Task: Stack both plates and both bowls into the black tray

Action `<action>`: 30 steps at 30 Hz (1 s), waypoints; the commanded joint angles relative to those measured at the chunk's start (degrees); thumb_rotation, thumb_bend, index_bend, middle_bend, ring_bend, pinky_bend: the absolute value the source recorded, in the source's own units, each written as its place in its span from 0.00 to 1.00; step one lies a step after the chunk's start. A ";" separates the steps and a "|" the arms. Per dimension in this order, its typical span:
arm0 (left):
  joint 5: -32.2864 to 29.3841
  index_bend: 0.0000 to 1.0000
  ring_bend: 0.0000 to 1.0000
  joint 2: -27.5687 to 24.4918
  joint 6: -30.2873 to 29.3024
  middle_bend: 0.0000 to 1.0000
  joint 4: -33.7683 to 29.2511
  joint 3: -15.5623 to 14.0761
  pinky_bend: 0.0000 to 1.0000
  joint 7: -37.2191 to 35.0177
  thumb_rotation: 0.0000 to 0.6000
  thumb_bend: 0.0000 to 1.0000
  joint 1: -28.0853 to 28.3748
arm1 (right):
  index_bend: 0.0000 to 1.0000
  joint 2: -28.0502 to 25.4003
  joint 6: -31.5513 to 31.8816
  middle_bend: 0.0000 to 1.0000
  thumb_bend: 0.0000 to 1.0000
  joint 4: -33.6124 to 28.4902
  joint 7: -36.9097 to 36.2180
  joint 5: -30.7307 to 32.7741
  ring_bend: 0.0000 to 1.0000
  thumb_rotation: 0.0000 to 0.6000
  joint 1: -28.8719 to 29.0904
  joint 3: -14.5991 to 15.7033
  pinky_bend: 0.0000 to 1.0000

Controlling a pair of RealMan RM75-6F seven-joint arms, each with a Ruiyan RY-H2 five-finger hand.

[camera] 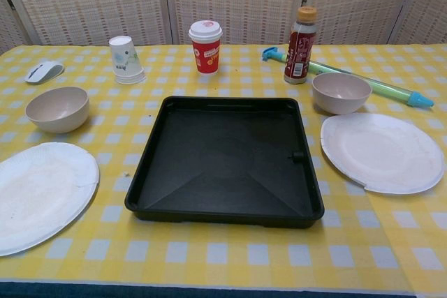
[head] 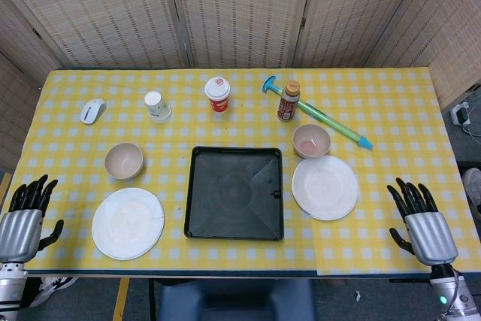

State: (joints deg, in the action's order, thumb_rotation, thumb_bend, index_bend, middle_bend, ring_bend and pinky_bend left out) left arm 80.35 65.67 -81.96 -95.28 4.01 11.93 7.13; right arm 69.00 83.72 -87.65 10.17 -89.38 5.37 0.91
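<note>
A bench [head: 391, 110] in yellow check cloth carries a black tray [head: 235, 193] at centre, with 2 plates [head: 128, 223] and 2 bowls [head: 124, 160] flanking it; behind it stand cups [head: 217, 94], a bottle [head: 288, 101], a mouse [head: 92, 110].

Overhead head view; low chest view

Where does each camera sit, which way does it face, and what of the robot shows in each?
Head view: high above the near table edge, looking steeply down on the whole table; left hand and right hand show, open, at the near corners.
Chest view: low at the near edge, facing obliquely down across the table toward the screens; none of the robot shows.
Shared: tray, empty, between the plates and bowls, with cups, bottle and mouse behind.
</note>
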 commanded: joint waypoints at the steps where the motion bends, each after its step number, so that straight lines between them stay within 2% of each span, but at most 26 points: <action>1: -0.05 0.00 0.00 -0.07 0.01 0.00 -0.09 -0.02 0.01 -0.15 1.00 0.43 -0.01 | 0.00 1.07 -0.44 0.00 0.33 1.31 0.94 -0.21 0.00 1.00 0.50 -0.41 0.00; 7: -0.24 0.00 0.00 -0.46 -0.01 0.00 -0.72 -0.14 0.01 -0.13 1.00 0.43 -0.11 | 0.00 1.95 -2.79 0.00 0.33 4.09 1.26 -0.54 0.00 1.00 1.68 -0.21 0.00; 12: -0.34 0.00 0.00 -0.58 -0.07 0.00 -0.92 -0.26 0.01 -0.23 1.00 0.43 -0.21 | 0.00 4.19 -5.79 0.00 0.33 12.20 -2.10 -3.31 0.00 1.00 4.63 0.25 0.00; 14: -0.65 0.00 0.00 -0.79 0.28 0.00 -1.06 -0.51 0.01 -0.25 1.00 0.43 -0.33 | 0.06 5.22 -7.01 0.00 0.33 15.72 -3.88 -4.36 0.00 1.00 5.88 0.54 0.00; 16: -1.36 0.00 0.00 -1.23 0.62 0.00 -1.69 -0.65 0.01 -0.23 1.00 0.43 -0.52 | 0.18 6.65 -7.41 0.00 0.33 19.41 -5.57 -5.73 0.00 1.00 7.07 0.75 0.00; 18: -1.65 0.00 0.00 -1.54 0.33 0.00 -2.23 -0.66 0.01 0.11 1.00 0.43 -0.76 | 0.27 8.71 -7.37 0.00 0.33 23.60 -7.18 -7.10 0.00 1.00 8.14 0.95 0.00; 20: -1.45 0.00 0.00 -1.71 -0.08 0.00 -2.60 -0.70 0.01 0.26 1.00 0.43 -0.92 | 0.31 11.17 -7.42 0.00 0.34 27.64 -9.16 -8.03 0.00 1.00 9.08 1.15 0.00; 24: -1.00 0.04 0.00 -2.19 0.54 0.00 -2.95 -1.07 0.01 -0.56 1.00 0.43 -0.79 | 0.33 14.76 -9.40 0.00 0.33 32.86 -11.95 -8.76 0.01 1.00 10.82 1.84 0.00; 30: -2.09 0.04 0.00 -2.55 1.49 0.00 -3.31 -1.09 0.00 -0.58 1.00 0.43 -0.64 | 0.33 19.43 -10.18 0.00 0.34 38.25 -13.48 -9.65 0.01 1.00 12.28 2.70 0.00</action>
State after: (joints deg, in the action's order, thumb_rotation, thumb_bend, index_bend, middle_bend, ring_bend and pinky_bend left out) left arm 78.62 63.32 -80.70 -98.24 2.95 11.39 6.53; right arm 87.28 73.90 -50.53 -2.79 -98.58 17.10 3.16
